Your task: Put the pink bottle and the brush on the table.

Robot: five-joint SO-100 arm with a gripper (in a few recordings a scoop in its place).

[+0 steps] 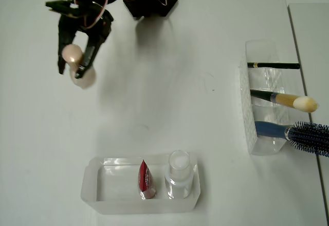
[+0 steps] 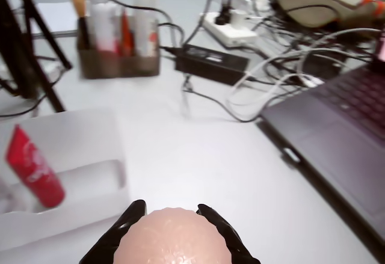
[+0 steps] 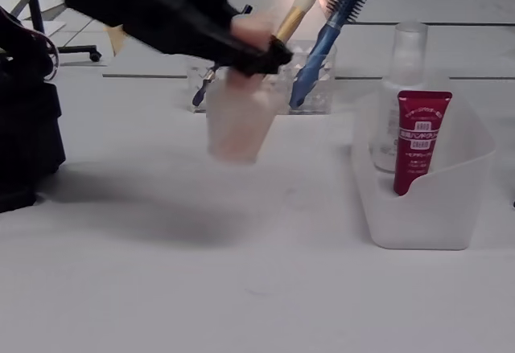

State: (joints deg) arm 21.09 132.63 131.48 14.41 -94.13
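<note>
Gripping pink bottle betw fingers, pincer closed on it, raised off table.

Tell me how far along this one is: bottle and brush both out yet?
Neither is set down yet. The pink bottle is out of its bin and in the hand, carried above the table; the fixed view shows it blurred and off the surface. The brush lies untouched in the clear organizer, between the pencil and the blue hairbrush. Left: placing the bottle, then fetching the brush.
</note>
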